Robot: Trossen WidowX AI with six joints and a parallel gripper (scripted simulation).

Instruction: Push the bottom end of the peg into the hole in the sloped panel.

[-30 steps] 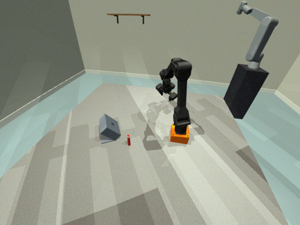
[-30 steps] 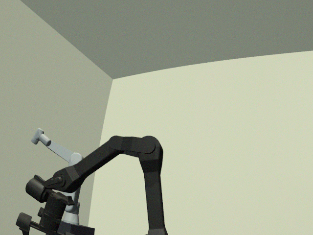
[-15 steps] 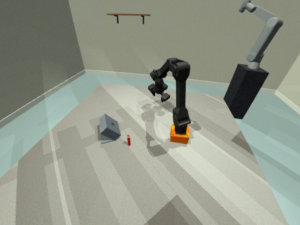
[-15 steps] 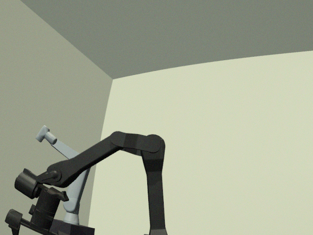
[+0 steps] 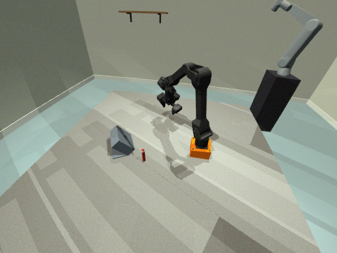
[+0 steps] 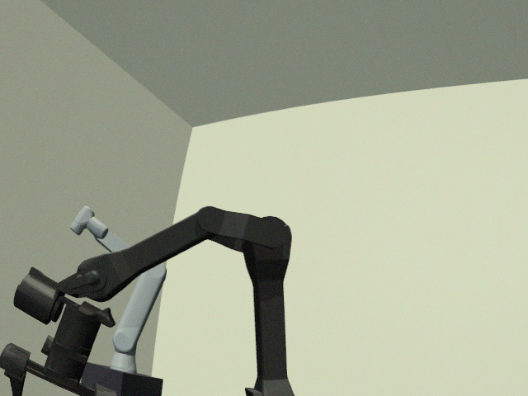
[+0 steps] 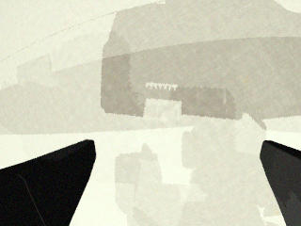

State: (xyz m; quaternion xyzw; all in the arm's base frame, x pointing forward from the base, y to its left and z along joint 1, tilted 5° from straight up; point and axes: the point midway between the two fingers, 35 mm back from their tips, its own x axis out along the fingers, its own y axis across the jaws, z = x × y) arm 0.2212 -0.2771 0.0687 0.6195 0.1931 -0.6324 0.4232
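Note:
A small red peg [image 5: 142,154] stands upright on the table [image 5: 114,206], just right of the grey-blue sloped panel [image 5: 121,142]. The panel has a small dark hole [image 5: 125,136] in its sloped face. My gripper [image 5: 169,106] [image 6: 55,377] [image 7: 181,151] is open and empty. It hangs high above the table, well behind and to the right of the peg and the panel. The arm stands on its orange base [image 5: 200,149] to the right of the peg. The wrist view shows only the table and shadows between the two dark fingers; neither the peg nor the panel shows there.
A light grey second arm [image 5: 296,40] [image 6: 136,298] stands on a dark pedestal [image 5: 273,99] at the back right, off the table. A wooden shelf [image 5: 142,12] hangs on the far wall. Pale blue floor [image 5: 40,122] surrounds the table.

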